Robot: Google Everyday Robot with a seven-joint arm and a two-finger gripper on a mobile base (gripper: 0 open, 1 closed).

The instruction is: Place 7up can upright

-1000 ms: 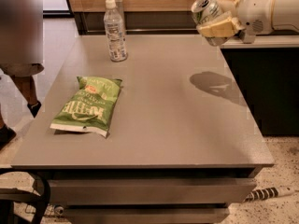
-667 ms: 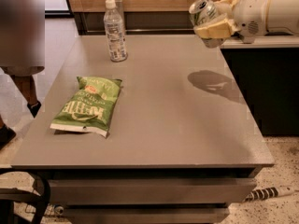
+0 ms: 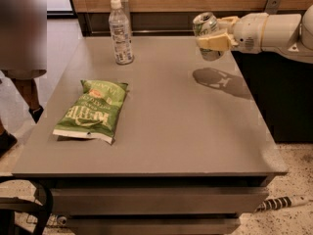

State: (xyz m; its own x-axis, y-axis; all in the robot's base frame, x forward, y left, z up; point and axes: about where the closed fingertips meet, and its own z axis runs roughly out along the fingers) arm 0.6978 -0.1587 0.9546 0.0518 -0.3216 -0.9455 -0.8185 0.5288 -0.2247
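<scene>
The 7up can (image 3: pixel 206 27) is silver and green with a shiny top. It hangs nearly upright, tilted slightly, above the right rear part of the grey table (image 3: pixel 171 131). My gripper (image 3: pixel 213 39) reaches in from the right on a white arm and is shut on the can's middle. The can is well above the tabletop, and its shadow falls on the table below it.
A clear water bottle (image 3: pixel 121 32) with a white cap stands at the table's rear left. A green chip bag (image 3: pixel 93 110) lies flat at the left. A person (image 3: pixel 22 43) stands beyond the left edge. A dark counter runs behind.
My gripper and the can have moved left over the table and a little lower. The bottle and chip bag have not moved.
</scene>
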